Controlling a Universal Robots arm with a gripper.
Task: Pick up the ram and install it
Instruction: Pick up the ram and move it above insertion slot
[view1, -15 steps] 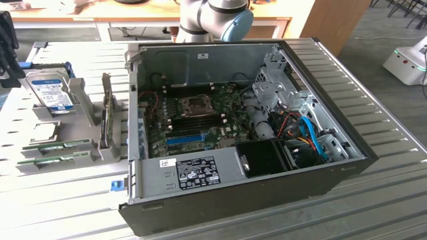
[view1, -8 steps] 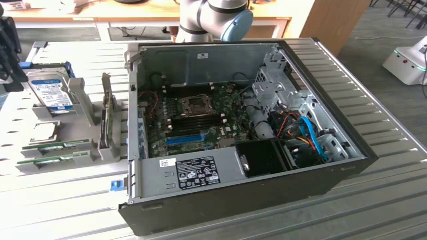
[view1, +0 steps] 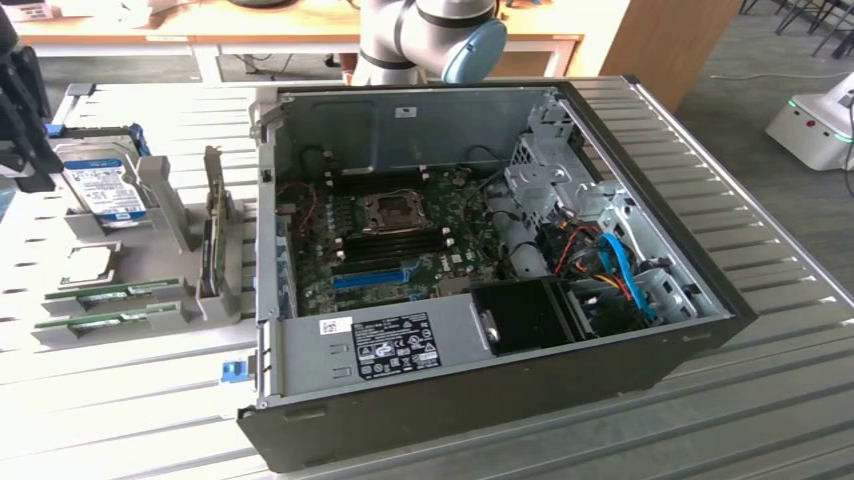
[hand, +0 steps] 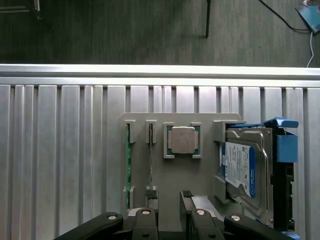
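The ram (hand: 151, 165) is a long, thin green board, edge-on to my wrist camera so it reads as a narrow line. In the exterior view the ram (view1: 118, 291) shows green with dark chips. It stands in the grey holder (hand: 170, 172), between the processor (hand: 182, 139) and a matching stick (hand: 128, 165). My gripper (hand: 168, 196) hangs over the holder, jaws only partly open and gripping nothing. One fingertip (hand: 150, 194) lines up with the ram's end; I cannot tell if it touches

Open computer case (view1: 467, 410), hard drive (view1: 104, 190)
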